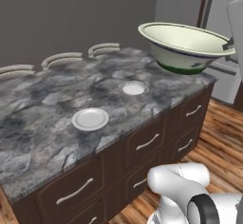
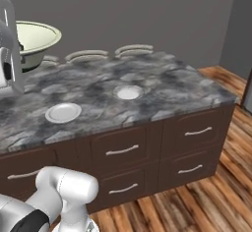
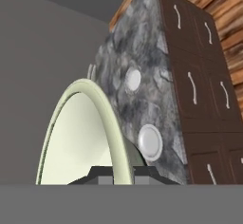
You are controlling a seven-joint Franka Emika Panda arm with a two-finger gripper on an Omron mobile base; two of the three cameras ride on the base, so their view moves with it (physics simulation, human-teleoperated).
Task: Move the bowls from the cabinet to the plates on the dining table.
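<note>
Carrying the cream-white, green-bottomed round bowl (image 1: 187, 45) aloft past the grey marbled stone surface (image 1: 57, 99), your tool (image 3: 122, 173) is clamped shut on its rim; lower it level, centred over the near small white saucer (image 1: 133, 88)

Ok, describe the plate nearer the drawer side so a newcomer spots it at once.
Find the grey marbled dining table with dark drawers below. Two small white plates lie on it; yours is the plate closer to the drawer-front edge. The other plate sits farther in, toward the chair backs.
</note>
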